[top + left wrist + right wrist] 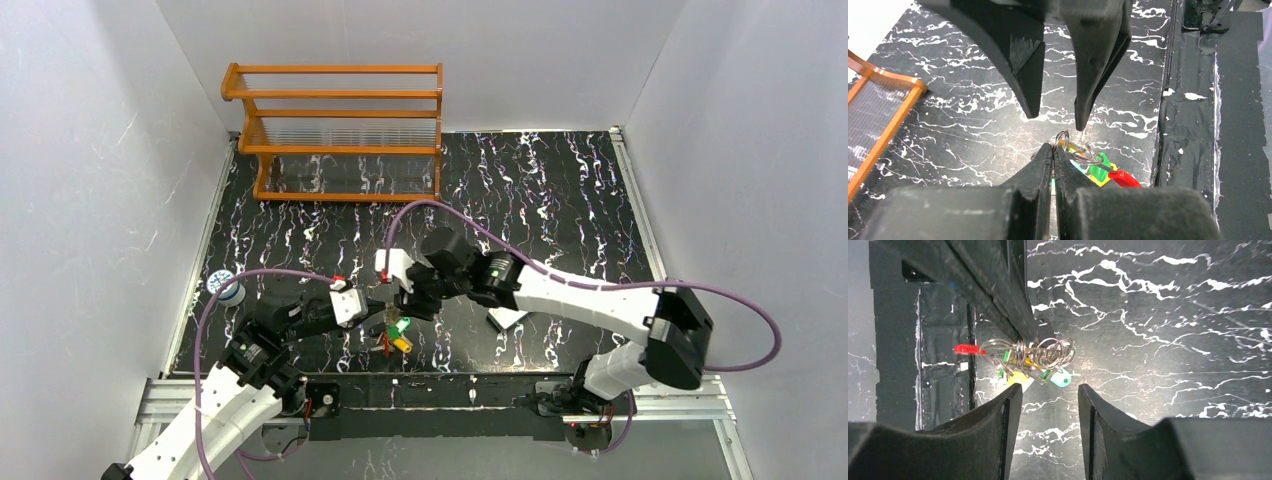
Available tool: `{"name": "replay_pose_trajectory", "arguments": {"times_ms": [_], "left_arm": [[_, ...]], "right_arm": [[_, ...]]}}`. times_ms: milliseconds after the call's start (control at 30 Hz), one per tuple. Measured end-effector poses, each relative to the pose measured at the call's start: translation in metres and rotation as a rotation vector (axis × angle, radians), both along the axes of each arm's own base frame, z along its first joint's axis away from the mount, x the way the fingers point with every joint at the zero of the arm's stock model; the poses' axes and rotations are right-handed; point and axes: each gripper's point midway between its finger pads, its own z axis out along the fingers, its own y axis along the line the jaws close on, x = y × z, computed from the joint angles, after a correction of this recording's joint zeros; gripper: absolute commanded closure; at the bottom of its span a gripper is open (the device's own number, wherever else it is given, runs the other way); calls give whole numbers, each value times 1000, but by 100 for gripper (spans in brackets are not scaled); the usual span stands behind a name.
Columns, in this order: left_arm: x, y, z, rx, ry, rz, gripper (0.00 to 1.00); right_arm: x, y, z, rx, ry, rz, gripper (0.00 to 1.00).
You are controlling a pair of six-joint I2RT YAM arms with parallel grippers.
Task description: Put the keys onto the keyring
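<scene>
The keyring (pixel 1020 352) is a tangle of silver wire loops hanging well above the black marbled table (pixel 560 190). Small keys dangle from it: a green head (pixel 1100 167), a yellow head (pixel 1018 377), a teal one (pixel 1061 379) and a red piece (pixel 966 348). My left gripper (pixel 1053 146) is shut, with one wire loop (pixel 1062 132) poking out between its tips. My right gripper (pixel 1048 387) is open and holds nothing, its tips a short way from the bundle. In the top view the left gripper (pixel 377 313) and right gripper (pixel 405 305) meet over the keys (pixel 401 334).
An orange wooden rack (pixel 340 130) stands at the back left. A flat white card (pixel 507 318) lies under the right arm. A small blue and white object (pixel 225 286) sits at the table's left edge. A metal rail (pixel 440 385) runs along the near edge.
</scene>
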Motion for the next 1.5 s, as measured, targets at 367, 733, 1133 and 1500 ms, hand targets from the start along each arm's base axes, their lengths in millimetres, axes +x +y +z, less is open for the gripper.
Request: {"name": "replay_pose_trajectory", "arguments": {"times_ms": [367,733,1133,1500], "left_arm": [[-3,1,10,-31,-33,-6,100],[-6,0,14,-44,-45,-18,100],[-5,0,17,-51,-55,-19,100],[-5,0,16,-50,-55,-18,100]], "right_arm": [[-18,-14,58,402,-156,52,46],[-26,2,68,528,-114,88,56],[-20,13,44,488,-52,48,68],[-17,13,41,480,-58,32,86]]}}
